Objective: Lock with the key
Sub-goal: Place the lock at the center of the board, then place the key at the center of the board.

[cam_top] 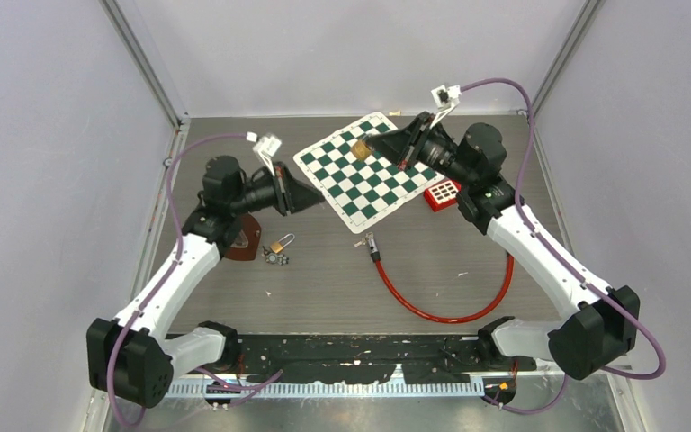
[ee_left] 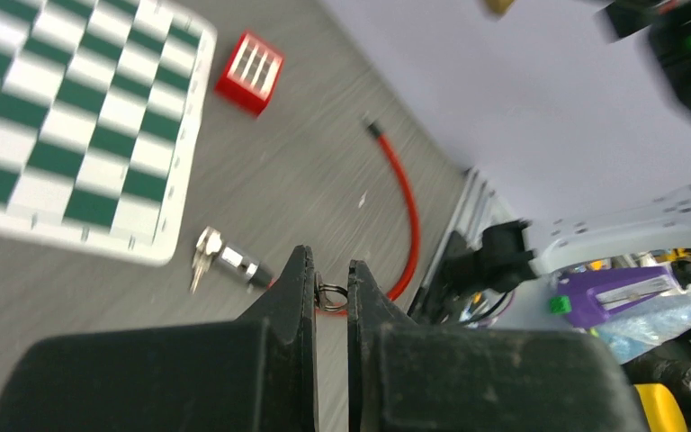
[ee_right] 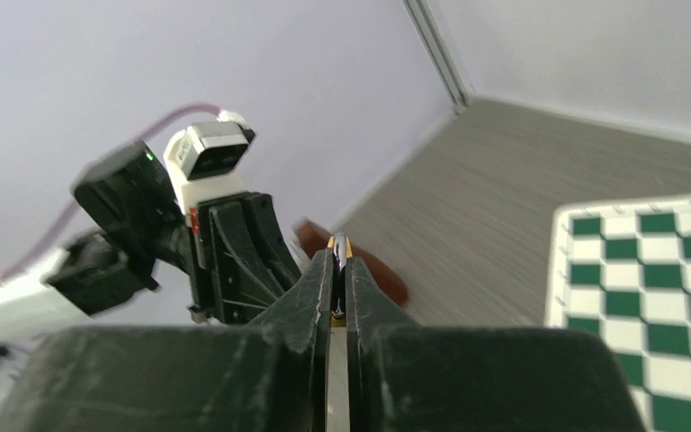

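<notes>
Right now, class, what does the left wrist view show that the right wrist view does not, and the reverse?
Only the left wrist view: the red block, the red cable with its metal end, and the left hand shut on a small ring. Only the right wrist view: the right hand shut on the shackle of a brass padlock, with a brown object behind it. Both: the chessboard and the grey table; each also catches the opposite arm, the right arm blurred, the left arm clearer.
</notes>
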Robot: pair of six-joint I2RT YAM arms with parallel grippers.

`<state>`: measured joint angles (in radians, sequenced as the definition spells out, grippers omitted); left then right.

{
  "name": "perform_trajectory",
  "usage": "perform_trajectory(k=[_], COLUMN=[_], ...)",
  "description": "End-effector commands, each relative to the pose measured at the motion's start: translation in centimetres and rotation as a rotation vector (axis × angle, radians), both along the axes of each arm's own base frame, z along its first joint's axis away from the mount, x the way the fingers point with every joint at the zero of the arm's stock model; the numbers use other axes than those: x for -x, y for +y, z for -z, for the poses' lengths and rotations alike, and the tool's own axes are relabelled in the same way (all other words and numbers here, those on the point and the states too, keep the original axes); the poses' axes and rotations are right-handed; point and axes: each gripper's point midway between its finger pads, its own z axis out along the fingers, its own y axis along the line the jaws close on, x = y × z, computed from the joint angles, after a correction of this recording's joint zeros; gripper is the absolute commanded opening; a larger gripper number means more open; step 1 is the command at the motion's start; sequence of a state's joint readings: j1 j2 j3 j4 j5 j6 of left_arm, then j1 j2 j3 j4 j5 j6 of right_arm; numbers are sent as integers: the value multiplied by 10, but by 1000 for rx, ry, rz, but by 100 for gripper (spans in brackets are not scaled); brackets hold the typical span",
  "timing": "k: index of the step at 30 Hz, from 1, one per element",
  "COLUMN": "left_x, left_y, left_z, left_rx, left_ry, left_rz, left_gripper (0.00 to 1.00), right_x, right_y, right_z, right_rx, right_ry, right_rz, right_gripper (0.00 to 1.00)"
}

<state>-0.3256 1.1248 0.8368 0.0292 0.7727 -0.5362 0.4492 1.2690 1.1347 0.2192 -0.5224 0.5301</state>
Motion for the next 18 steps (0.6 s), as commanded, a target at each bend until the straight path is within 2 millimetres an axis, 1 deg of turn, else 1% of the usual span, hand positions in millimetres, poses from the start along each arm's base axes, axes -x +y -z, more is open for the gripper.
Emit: perform_trajectory(k=[1,2,3,4,5,6,7,8,9,10,11,12,13,14,15,16,17,18], left_x=[17,21,27,31,35,39,43,46,50,52,57,59,60,61,63,64,64,65], left_y=[-6,-8,-11,-13,-14,-15,-14,-14,-12,-11,-11,-11,-12,-12,-12,-13,-14,-14], left_z=[74,89,99,108,117,123,132,138,146,154,162,167,172,176,182,186,189,191], left_rx=[-167,-193,-203,-203,-203,-199,-200,-198,-205,-214,-226,-236,-250,-261,-270,-271,-267,-260], left_ry=[0,-1,-12,-34,-47,-65,-74,-94,-108,-118,-118,-120,-114,-109,-99,-98,-99,-100], left_rz=[-13,-16,-5,3,6,9,9,8,8,6,14,24,31,36,42,42,41,38], left_gripper=[0,0,0,0,0,0,0,0,0,0,0,0,0,0,0,0,0,0], right_x=[16,21,26,31,34,40,43,50,52,64,70,78,81,82,80,80,77,77], right_y=[8,11,13,18,20,26,30,37,41,52,63,69,80,85,90,92,96,98], right_z=[97,111,135,147,168,179,197,206,222,227,238,253,249,263,263,272,273,281], right_rx=[301,338,378,410,445,471,498,513,530,525,524,524,493,498,487,491,479,482], right_ry=[42,39,85,87,127,132,165,172,203,213,231,275,271,309,322,350,349,365], right_rz=[-95,-113,-130,-153,-168,-186,-206,-234,-254,-310,-355,-414,-456,-482,-490,-495,-495,-498], right_gripper=[5,5,5,5,5,5,5,5,5,5,5,5,5,5,5,5,5,5])
